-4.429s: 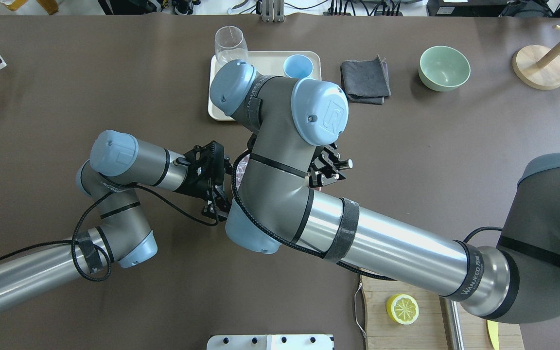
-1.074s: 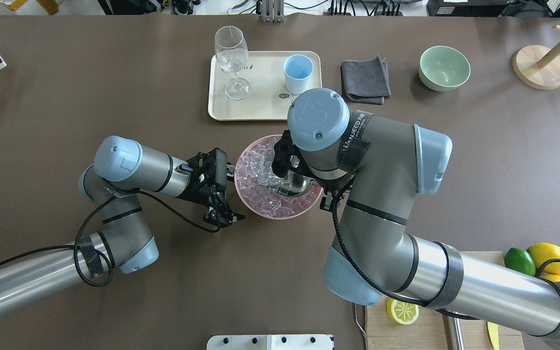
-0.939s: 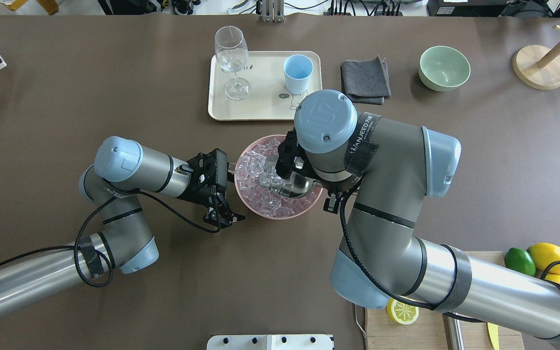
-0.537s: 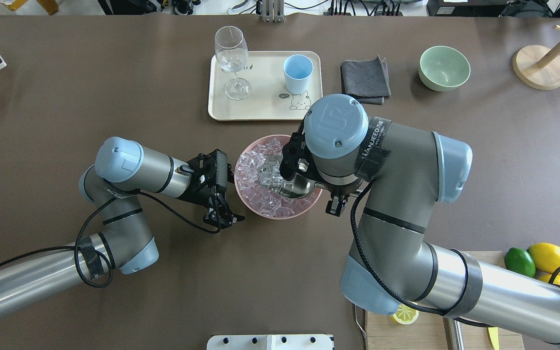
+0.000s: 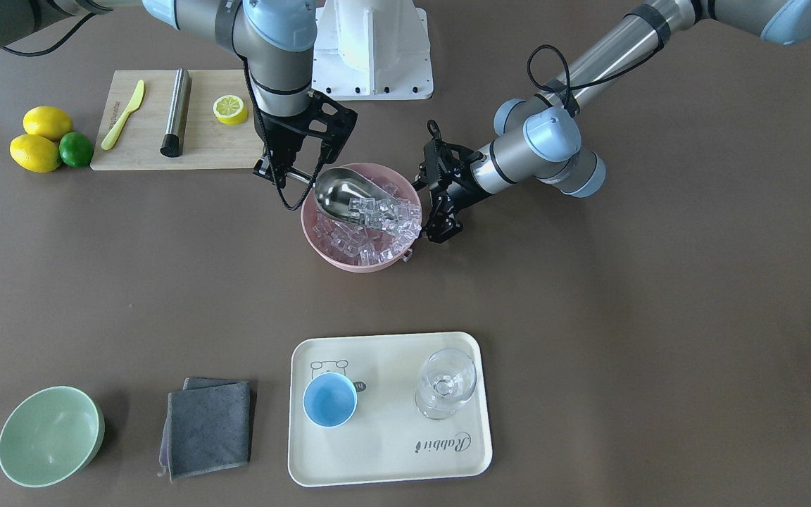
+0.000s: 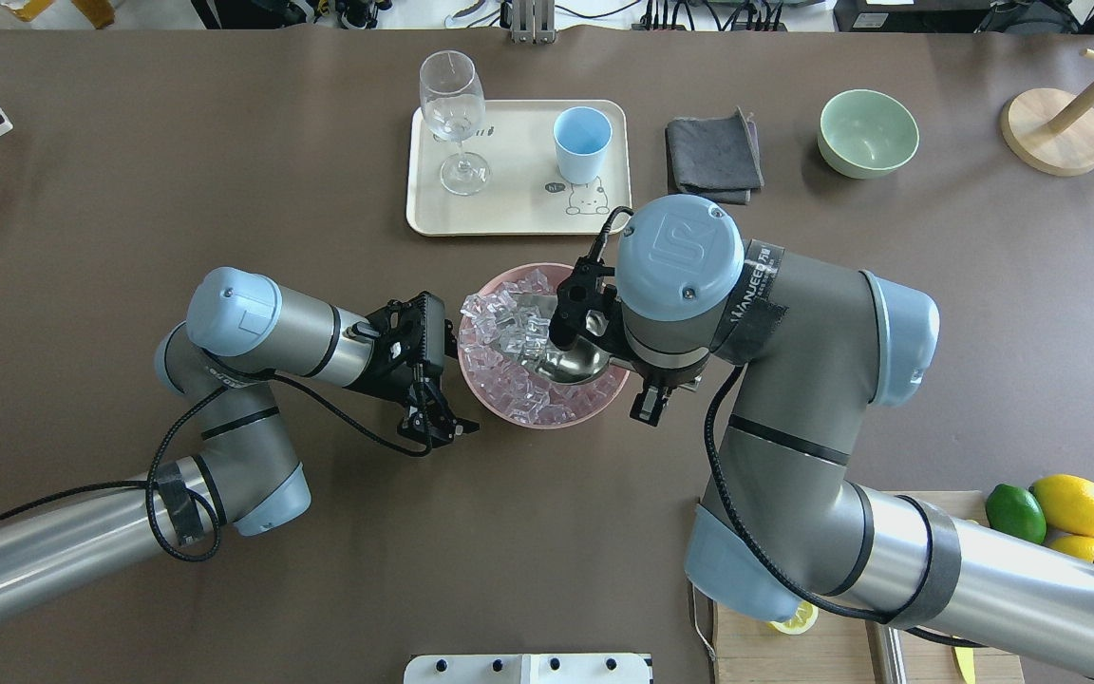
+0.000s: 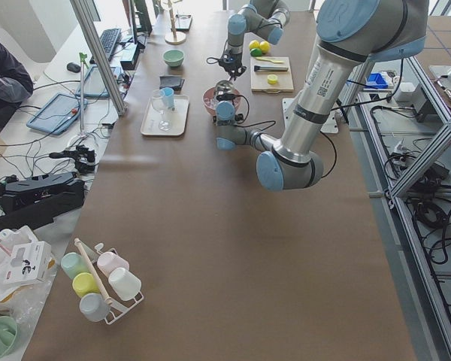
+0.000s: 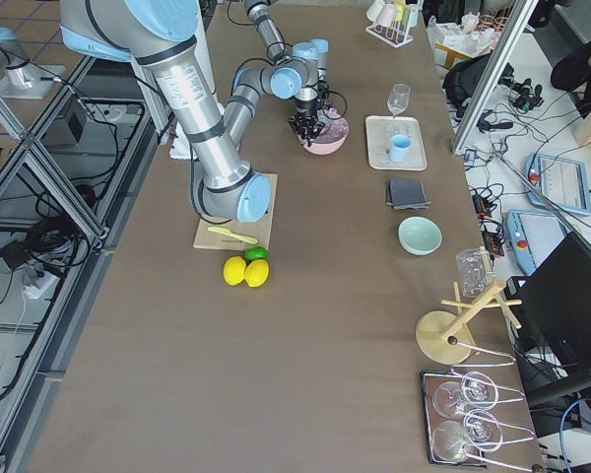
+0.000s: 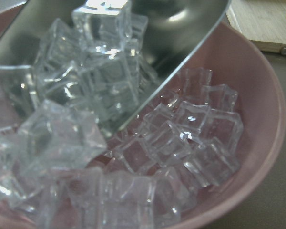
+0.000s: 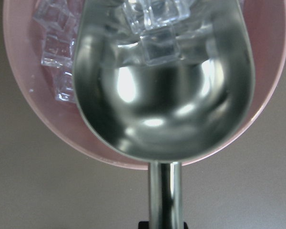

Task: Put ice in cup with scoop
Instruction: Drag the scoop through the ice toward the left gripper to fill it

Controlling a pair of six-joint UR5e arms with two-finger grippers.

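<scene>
The steel scoop (image 5: 342,193) sits tilted over the pink bowl (image 5: 335,264) with several ice cubes (image 5: 377,211) in its trough. More ice (image 6: 518,389) fills the bowl. My right gripper (image 5: 291,172) is shut on the scoop's handle (image 10: 164,191). The right wrist view shows the trough (image 10: 162,95) with cubes at its far end. My left gripper (image 6: 452,332) is at the bowl's left rim and is wide open. Its wrist view shows the scoop (image 9: 181,28) and ice (image 9: 181,143) close up. The light-blue cup (image 5: 329,399) stands upright on the tray, apart from both grippers.
The cream tray (image 5: 391,465) also holds a clear stemmed glass (image 5: 446,384). A grey cloth (image 5: 208,426) and a pale green bowl (image 5: 50,436) lie beside it. A cutting board (image 5: 145,151) with a steel cylinder (image 5: 176,113), a lemon half and a yellow knife is near my right arm.
My right arm has swung off the tray. In the last second it turned the scoop almost in place, with ice in it. My left arm has stayed put.
</scene>
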